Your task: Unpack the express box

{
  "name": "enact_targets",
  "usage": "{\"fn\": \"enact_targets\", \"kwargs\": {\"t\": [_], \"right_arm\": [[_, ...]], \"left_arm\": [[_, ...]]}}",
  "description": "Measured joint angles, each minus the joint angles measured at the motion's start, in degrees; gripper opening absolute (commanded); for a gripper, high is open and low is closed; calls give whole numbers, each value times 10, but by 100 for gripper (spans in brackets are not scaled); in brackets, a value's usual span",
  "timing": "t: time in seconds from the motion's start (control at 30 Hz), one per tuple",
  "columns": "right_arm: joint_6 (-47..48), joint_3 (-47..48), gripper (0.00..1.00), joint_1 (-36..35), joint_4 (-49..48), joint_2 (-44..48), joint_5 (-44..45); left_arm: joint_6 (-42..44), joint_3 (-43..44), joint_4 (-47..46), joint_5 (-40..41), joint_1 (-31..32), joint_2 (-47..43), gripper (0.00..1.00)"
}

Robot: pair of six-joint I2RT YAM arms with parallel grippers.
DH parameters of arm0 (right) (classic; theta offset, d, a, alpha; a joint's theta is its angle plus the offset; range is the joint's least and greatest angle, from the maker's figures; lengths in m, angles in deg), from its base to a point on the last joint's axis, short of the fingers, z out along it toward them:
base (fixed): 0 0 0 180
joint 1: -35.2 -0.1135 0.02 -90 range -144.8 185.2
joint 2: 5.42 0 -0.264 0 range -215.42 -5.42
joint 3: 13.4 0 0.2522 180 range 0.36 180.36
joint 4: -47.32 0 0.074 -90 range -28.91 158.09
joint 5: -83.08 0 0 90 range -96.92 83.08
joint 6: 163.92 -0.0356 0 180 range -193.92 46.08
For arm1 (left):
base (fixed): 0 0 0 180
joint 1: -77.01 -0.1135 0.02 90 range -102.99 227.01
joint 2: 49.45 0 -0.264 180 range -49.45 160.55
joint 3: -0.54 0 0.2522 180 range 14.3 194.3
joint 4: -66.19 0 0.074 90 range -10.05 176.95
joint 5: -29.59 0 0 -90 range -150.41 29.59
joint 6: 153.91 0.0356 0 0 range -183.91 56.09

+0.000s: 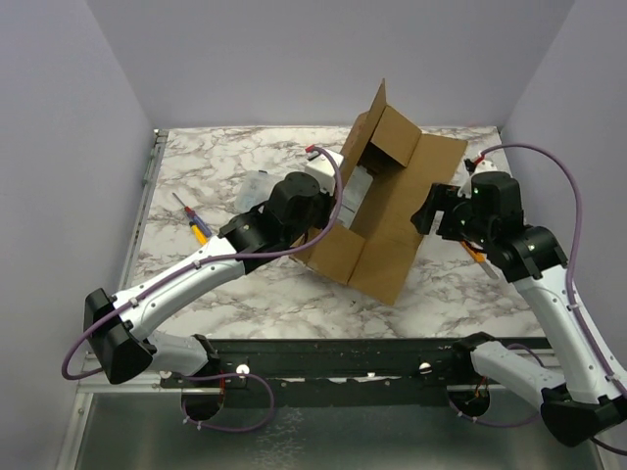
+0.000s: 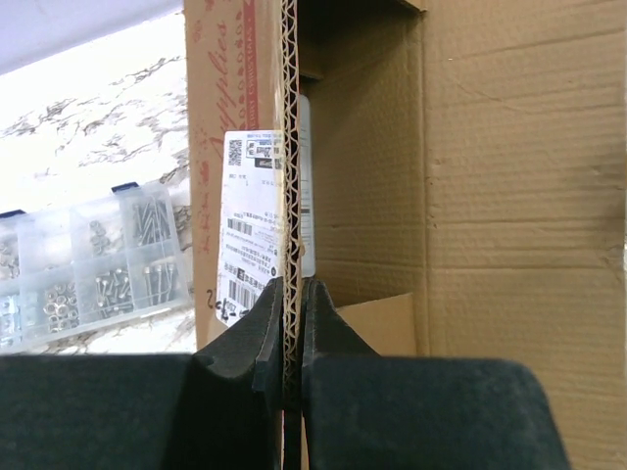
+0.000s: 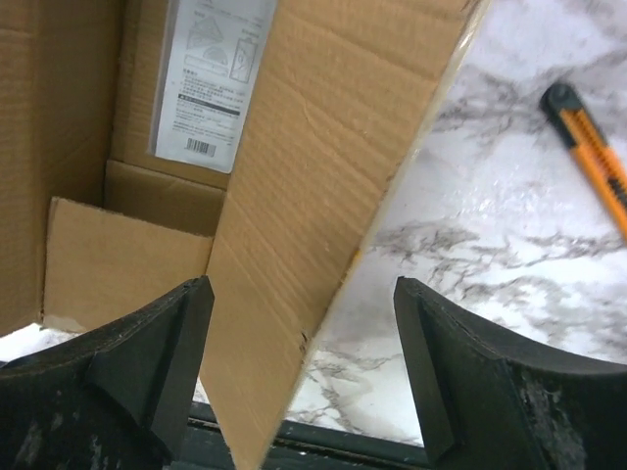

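The box (image 1: 382,211) is held above the desk (image 1: 245,294) with its flaps open. The left pincer (image 2: 292,294) pinches one box wall. The right pincer (image 3: 302,294) is wide around a flap. A packet (image 3: 211,78) waits inside, not out yet.

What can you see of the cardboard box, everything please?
The box is brown corrugated cardboard, opened, flaps spread, held above the marble table. One outer wall bears a white barcode label and red print. A white packet sits inside. The left gripper pinches one wall edge; another flap stands between the fingers of the open right gripper.
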Motion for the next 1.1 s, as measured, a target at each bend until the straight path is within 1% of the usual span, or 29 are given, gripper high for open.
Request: {"fn": "enact_targets", "kwargs": {"t": [0.23, 0.37, 0.4, 0.43, 0.53, 0.57, 0.6, 0.7, 0.77, 0.83, 0.87, 0.9, 0.97, 1.0, 1.03, 1.1], "right_arm": [[-87, -103, 85, 0, -39, 2, 8], [-109, -148, 77, 0, -73, 7, 0], [-114, -162, 72, 0, -89, 13, -13], [-119, -174, 62, 0, -103, 19, -27], [-129, -205, 23, 0, -151, 44, -76], [-127, -210, 11, 0, -164, 53, -89], [-125, -211, 1, 0, -174, 60, -99], [-113, -202, 0, 0, -185, 86, -116], [-98, -194, 0, 0, -177, 96, -118], [-78, -189, 0, -1, -177, 96, -125], [-70, -187, 0, -3, -176, 94, -128], [-61, -187, 0, -4, -176, 90, -130], [-47, -187, 0, -3, -176, 87, -131], [-40, -187, 0, -3, -175, 87, -132], [-33, -186, 0, -4, -173, 87, -132], [-22, -175, 0, -3, -163, 80, -132]], "left_arm": [[-21, 0, -1, 13, 7, 0, 0], [-40, -3, -4, 13, 7, 0, 0], [-46, -7, -8, 13, 7, -1, 0], [-52, -10, -12, 13, 7, -2, 0], [-83, -37, -42, 6, 6, -14, 0], [-93, -47, -49, 3, 6, -19, 0], [-102, -54, -54, 0, 5, -23, 0], [-153, -94, -85, -17, -14, -38, 0], [-199, -131, -116, -54, -52, -51, 12], [-240, -171, -151, -99, -94, -61, 30], [-271, -201, -177, -134, -118, -65, 37], [-291, -219, -186, -151, -130, -66, 43], [-325, -245, -208, -171, -146, -66, 55], [-335, -250, -211, -177, -150, -66, 66], [-342, -253, -211, -185, -152, -67, 73], [-349, -250, -204, -194, -152, -70, 83]]}}
